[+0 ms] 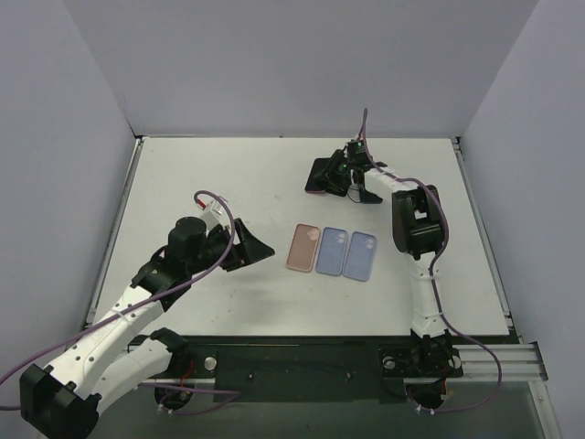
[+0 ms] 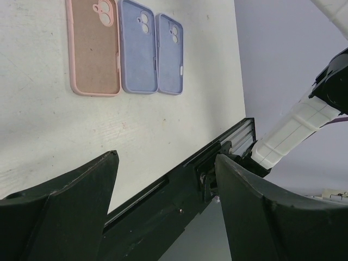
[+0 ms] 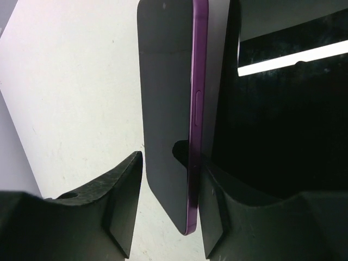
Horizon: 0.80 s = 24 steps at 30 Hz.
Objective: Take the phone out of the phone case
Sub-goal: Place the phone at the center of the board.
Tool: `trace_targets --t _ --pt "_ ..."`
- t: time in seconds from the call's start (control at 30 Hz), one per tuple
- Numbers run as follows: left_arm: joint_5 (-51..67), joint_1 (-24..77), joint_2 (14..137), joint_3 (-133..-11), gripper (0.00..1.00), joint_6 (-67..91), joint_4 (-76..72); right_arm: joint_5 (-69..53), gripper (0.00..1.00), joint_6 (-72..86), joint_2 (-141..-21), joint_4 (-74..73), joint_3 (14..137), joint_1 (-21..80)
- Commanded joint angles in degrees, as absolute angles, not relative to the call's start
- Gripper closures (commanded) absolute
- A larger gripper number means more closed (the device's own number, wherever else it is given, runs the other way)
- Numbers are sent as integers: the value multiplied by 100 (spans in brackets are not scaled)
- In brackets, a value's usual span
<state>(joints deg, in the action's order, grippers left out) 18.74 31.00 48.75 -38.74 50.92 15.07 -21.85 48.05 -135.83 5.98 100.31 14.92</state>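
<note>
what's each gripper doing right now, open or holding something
left gripper: open, holding nothing.
right gripper: opening, with the phone between its fingers.

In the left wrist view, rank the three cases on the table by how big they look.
Pink case, middle blue case, then end blue case. Viewing angle may account for it.
</note>
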Motion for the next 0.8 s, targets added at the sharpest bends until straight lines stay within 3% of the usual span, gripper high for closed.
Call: trace_targets --t 0.0,0.27,0.5,0.77 --pt "1837 3085 4772 -4192 18 5133 1529 -1697 58 4447 -13527 -165 10160 1450" --pt "1863 3085 4711 -4280 18 5168 1564 -1055 53 4114 -13316 -756 10090 1441" --pt "1837 3076 4632 -4351 18 5168 1652 -1537 52 3806 -13307 -808 10353 1441" --pt "1802 3076 4509 -4473 18 5124 1775 -1775 49 3455 -12174 -966 9977 1573"
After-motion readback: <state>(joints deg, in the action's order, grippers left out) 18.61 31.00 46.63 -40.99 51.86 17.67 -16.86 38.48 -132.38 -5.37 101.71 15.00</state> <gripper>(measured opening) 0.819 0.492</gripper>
